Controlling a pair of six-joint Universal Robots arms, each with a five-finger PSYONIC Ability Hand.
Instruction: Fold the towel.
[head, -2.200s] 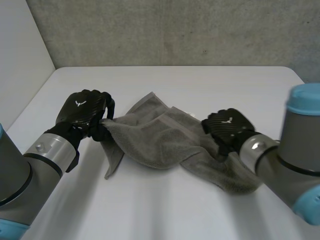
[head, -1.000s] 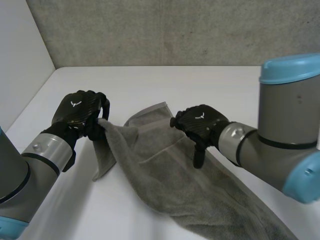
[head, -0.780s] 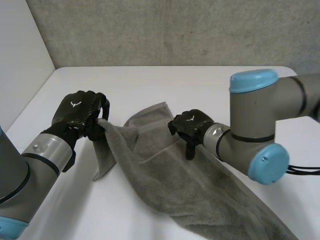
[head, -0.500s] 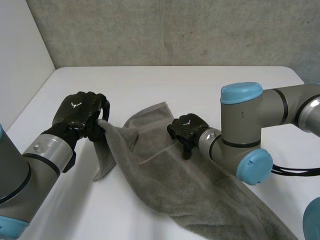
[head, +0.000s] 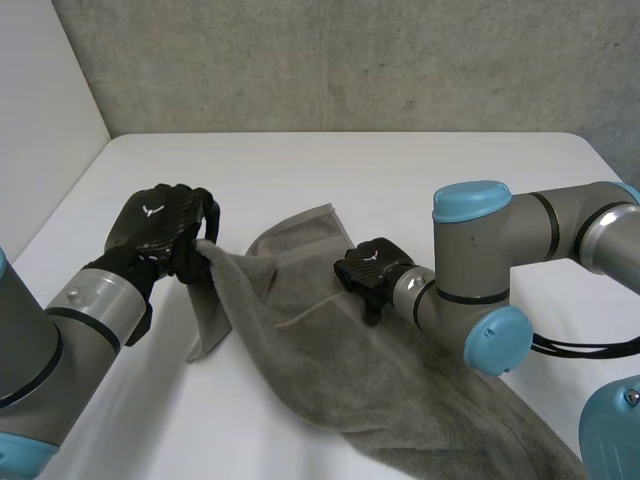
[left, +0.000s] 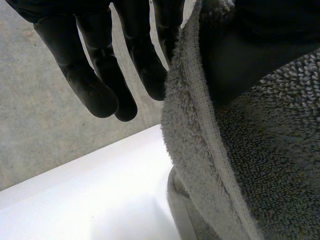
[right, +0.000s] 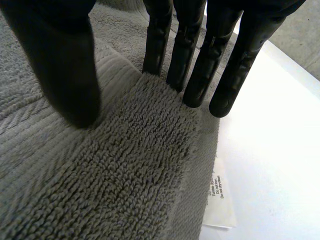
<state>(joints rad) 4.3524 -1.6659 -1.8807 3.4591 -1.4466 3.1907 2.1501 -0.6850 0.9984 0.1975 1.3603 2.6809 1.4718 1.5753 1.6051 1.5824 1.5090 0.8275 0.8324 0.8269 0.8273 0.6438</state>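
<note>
Head view has the grey towel (head: 330, 340) strung out across the white worktop (head: 400, 170), from the left hand (head: 160, 228) down toward the near right side. The left hand is up off the worktop with its fingers clenched on one corner of the towel, so that end hangs in the air and a flap droops under it. The right hand (head: 368, 270) sits on the towel around its middle, close to the far hem, with its grey arm reaching in over the cloth.

The wrist views add a bit more. In the left wrist view some fingers (left: 95, 85) hang straight and free beside the towel's stitched edge. The cloth itself is caught against a dark part of the hand, probably the thumb side, though it's too close up to be sure. The right wrist view shows straight fingers (right: 197, 55) with their tips pressed down on the terry and the thumb (right: 60, 65) touching down next to them. They're flat on the cloth, not curled round anything.

As for writing, a white label (right: 218, 200) pokes out from under the towel's edge near those fingertips. It has small dark print that partly reads "Do not iron" and "Do not dry-clean". There's also a little white logo (head: 151, 208) on the back of the left hand.
</note>
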